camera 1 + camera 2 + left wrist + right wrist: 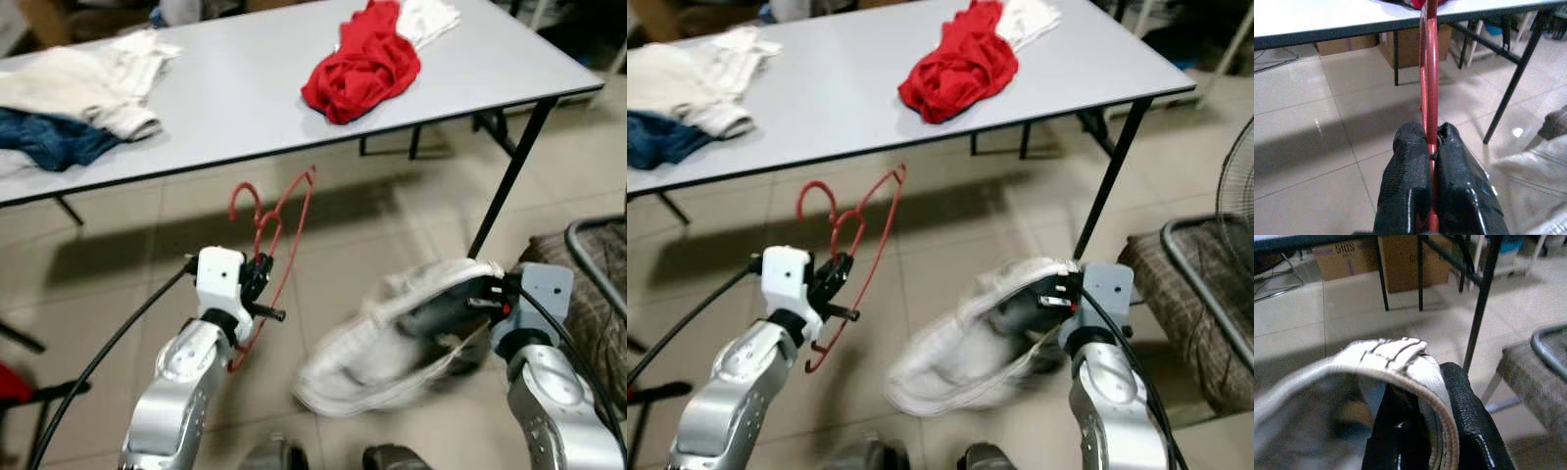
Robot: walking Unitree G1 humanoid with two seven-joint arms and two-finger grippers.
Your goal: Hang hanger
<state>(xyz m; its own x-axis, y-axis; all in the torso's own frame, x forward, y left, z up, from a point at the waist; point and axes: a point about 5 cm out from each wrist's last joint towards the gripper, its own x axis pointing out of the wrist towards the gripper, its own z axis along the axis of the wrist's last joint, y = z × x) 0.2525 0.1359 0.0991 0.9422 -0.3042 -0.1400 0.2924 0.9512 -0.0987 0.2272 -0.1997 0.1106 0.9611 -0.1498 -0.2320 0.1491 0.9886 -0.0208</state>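
Red hanger (279, 240), clamped in our left gripper (263, 286), is angling up-frame; our right gripper (477, 299) is pinching the white garment (392, 343) lower right.

Readable only: dark letters "SIDS" printed on the front of a brown cardboard box (1344, 258) on the floor under the table (1283, 241).

- Right gripper (1422, 431): black fingers (1469, 421) closed on the ribbed hem of a white garment (1396, 357); cloth spreads toward 8 o'clock, blurred.
- Bench legs (1481, 308), dark metal, at 12 to 1 o'clock.
- Cardboard boxes (1376, 259) at 11 to 12 o'clock on the tiled floor (1298, 323).
- Chair (1537, 377), metal frame and brown seat, at 3 o'clock.
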